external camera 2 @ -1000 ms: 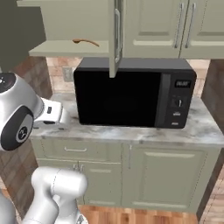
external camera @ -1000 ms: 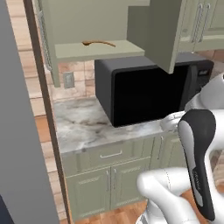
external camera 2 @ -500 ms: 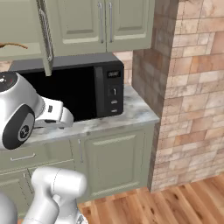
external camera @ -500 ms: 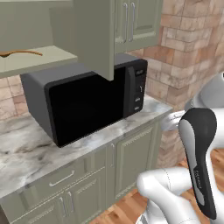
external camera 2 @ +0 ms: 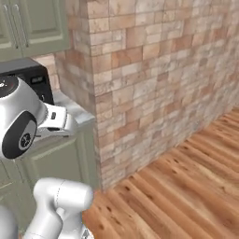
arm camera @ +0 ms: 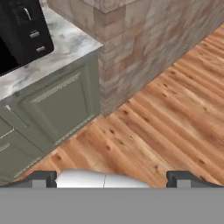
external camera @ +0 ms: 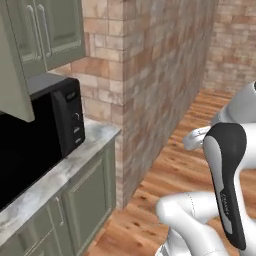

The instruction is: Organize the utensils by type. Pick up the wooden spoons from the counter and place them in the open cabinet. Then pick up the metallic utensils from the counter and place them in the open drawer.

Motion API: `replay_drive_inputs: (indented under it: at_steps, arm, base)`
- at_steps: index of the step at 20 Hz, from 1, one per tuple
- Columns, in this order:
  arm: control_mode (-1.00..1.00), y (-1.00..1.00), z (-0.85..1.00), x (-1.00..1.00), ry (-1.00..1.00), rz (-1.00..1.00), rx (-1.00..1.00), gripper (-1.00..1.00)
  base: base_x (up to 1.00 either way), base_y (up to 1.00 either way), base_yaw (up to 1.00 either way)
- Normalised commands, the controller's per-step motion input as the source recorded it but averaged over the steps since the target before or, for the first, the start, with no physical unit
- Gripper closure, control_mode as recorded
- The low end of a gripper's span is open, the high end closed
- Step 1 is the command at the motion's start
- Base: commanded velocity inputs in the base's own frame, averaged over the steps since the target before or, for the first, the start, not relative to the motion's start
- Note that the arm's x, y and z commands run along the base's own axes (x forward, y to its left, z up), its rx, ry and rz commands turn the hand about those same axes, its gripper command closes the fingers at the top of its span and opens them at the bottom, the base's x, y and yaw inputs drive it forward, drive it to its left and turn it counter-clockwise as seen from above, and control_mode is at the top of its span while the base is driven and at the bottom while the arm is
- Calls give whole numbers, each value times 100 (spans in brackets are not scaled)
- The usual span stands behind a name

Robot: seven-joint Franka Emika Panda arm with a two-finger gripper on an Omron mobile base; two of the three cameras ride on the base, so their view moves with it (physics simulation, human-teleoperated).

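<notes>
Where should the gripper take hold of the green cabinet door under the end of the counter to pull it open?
By the slim pale bar handle near the left edge of the cabinet door. Come straight at the door's face, one finger left of the bar, one right, since it runs at right angles to the counter edge.

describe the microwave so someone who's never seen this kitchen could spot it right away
Start at the tall brick wall that juts out into the room; the marbled counter runs up against its left side. The microwave sits on that counter, under the sage-green wall cabinets. It is the one glossy black box among pale green doors and grey stone, with a strip of small buttons down its right edge.
</notes>
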Motion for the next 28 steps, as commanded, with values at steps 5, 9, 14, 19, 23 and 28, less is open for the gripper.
replay_drive_inputs:
  at_steps: [5,9,14,19,23,28]
  arm:
    - [100,0,0,0,0,0,0,-100]
    - [100,0,0,0,0,0,0,-100]
    - [100,0,0,0,0,0,0,-100]
    - [100,0,0,0,0,0,0,-100]
    - [100,0,0,0,0,0,0,-100]
    - [100,0,0,0,0,0,0,-100]
  base:
    - [0,-74,-67]
    - [0,-72,-68]
    - [0,-63,-69]
    - [0,-69,-67]
    - [1,-65,-60]
    - [13,-60,-57]
